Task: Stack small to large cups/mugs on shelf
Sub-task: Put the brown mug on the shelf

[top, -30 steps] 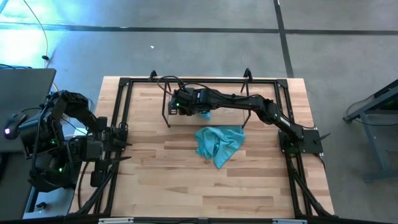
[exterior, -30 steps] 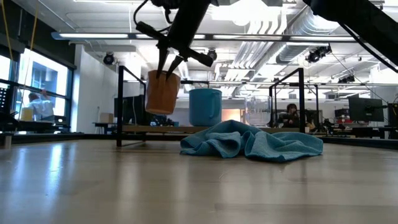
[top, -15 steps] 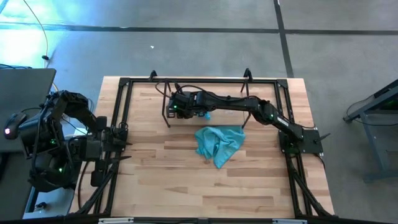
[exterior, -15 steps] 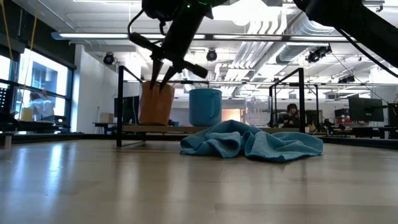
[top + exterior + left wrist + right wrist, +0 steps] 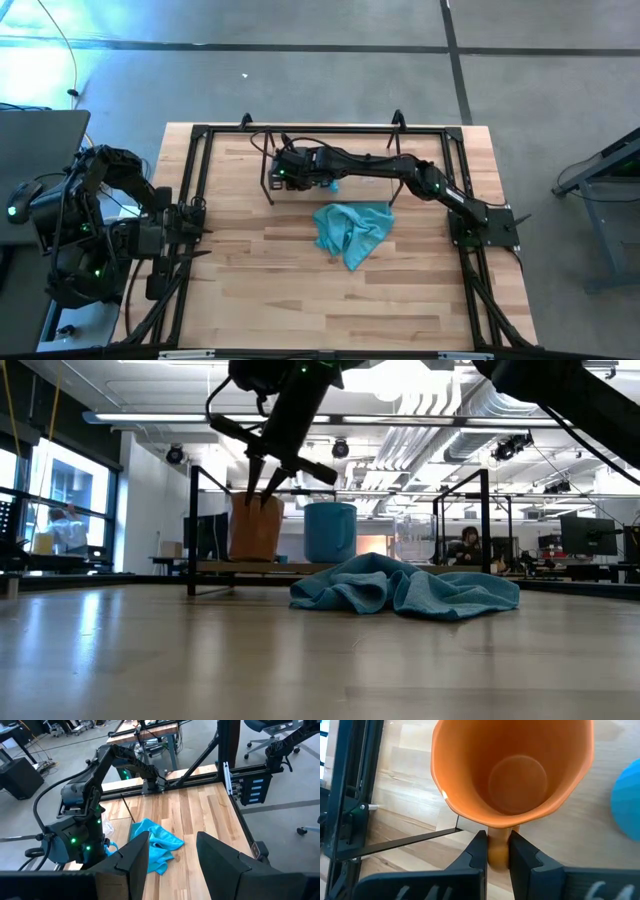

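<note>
High view – surface: light wood plank table [image 5: 300, 300] w/ black frame round it, grey floor beyond.
High view – arms: 2. Right arm reaches across to the shelf [image 5: 268, 182] at the far side; left arm folded at the table's left edge, waiting.
High view – right gripper [image 5: 283, 172]: over the shelf's left part; cups hard to make out under the arm, only a sliver of blue shows.
High view – teal cloth [image 5: 350, 232]: 1, crumpled mid-table, just in front of the shelf.
Low view – room: open workshop, ceiling ducts + lights, windows at left, desks w/ monitors, a person seated far back at right.
Low view – cups: 3 on the shelf, in a row: orange-brown mug [image 5: 257, 527] at left, blue mug [image 5: 330, 532] in the middle, clear glass cup [image 5: 413, 539] at right, prob. upright but faint against the background. None nested.
Low view – orange-brown mug: base looks down on the shelf top, right gripper's fingers at its rim from above.
Left wrist view – left gripper [image 5: 172, 852]: fingers spread apart, nothing between; looks across table at the cloth and the right arm.
Right wrist view – only here: mug interior seen from above, empty; the two fingers pinch its handle [image 5: 498, 851] tight. Blue mug's edge at one side, shelf wire below.
</note>
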You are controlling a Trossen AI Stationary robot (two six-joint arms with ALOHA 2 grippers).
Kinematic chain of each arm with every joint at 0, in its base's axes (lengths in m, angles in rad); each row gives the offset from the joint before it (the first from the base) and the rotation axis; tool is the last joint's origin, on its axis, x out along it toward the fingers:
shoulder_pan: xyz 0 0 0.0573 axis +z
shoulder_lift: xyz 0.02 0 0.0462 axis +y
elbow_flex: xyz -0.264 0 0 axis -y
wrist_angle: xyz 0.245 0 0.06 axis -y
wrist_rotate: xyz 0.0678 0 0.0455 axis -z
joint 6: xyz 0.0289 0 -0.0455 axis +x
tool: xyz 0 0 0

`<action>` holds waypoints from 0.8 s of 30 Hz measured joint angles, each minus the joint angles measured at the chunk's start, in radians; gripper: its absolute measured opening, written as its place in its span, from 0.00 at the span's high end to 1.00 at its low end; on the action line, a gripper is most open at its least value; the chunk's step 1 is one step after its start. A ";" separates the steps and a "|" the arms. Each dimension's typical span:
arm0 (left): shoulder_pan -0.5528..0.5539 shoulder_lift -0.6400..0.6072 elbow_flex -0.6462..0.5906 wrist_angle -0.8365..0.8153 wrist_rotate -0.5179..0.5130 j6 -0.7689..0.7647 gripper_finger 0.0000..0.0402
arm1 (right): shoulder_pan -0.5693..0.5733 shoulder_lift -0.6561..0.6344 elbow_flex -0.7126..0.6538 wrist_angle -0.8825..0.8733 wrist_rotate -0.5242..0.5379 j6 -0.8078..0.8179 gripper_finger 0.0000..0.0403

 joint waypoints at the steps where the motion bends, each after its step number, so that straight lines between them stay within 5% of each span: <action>1: 0.000 0.000 0.000 0.000 0.000 0.000 0.62 | -0.002 0.000 0.000 -0.001 0.001 -0.001 0.95; 24: 0.000 0.000 0.000 0.000 0.000 0.002 0.62 | -0.002 0.001 -0.002 0.023 0.006 0.000 0.82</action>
